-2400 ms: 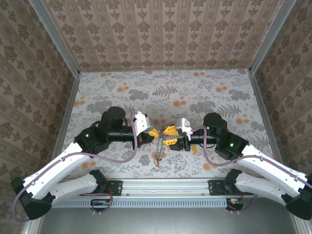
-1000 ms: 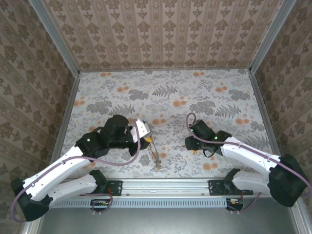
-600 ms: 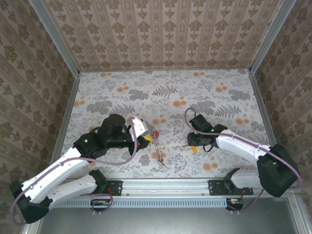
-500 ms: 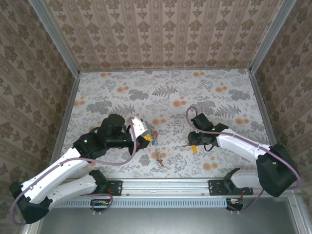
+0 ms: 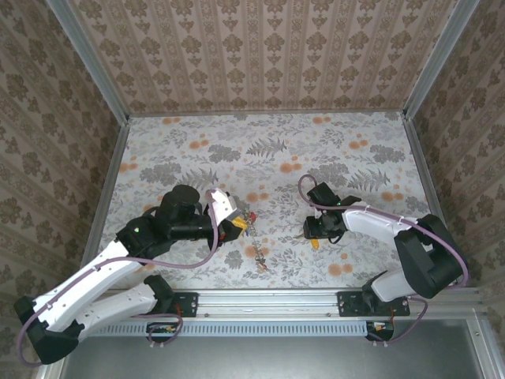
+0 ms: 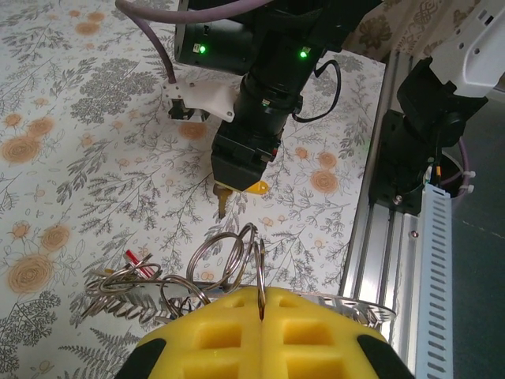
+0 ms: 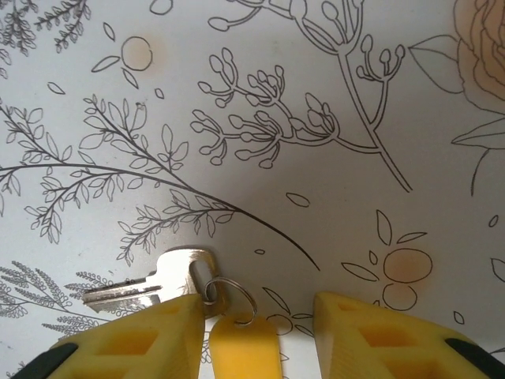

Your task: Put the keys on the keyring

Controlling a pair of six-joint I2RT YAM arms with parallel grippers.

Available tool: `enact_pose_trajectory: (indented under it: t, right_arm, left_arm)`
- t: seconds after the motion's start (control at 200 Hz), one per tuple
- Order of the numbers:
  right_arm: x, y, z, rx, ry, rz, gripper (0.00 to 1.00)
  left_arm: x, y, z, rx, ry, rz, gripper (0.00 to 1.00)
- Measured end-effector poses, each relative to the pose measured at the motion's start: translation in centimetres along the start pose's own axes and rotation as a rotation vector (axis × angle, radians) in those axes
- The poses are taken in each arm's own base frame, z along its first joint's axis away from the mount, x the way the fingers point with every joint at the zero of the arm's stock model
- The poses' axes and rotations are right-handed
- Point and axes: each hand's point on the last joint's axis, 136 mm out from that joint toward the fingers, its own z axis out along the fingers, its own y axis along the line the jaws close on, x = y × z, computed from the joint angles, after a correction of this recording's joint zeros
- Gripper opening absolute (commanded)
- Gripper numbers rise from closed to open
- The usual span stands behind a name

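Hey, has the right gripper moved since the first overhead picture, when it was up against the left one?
Yes. The right gripper has swung rightward, away from the left gripper holding the keyring, toward the orange flower print.

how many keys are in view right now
2 I can tell: a yellow-tagged key on the table at the right gripper, a red-tagged key by the keyring the left gripper pinches. More may be hidden in that bunch.

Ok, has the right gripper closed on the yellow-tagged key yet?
No: the right gripper stands open, the yellow tag of the key lying between its fingers.
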Motion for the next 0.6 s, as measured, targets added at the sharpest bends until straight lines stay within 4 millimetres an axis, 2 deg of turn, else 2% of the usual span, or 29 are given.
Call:
enact_pose_trajectory:
  t: [0.33,0.6]
  right_arm:
    - [-0.08,-0.09,0.08,0.001,0.006,0.007,0.38]
    - [-0.04,0.18,0.04,0.001,0.006,-0.005,0.37]
  left_arm:
    - [-0.73,0.23,-0.22,-0.001,-0.033,-0.002,0.0]
    - [-0.57,0.39,-0.13,-0.002,-0.031,-0.012,0.0]
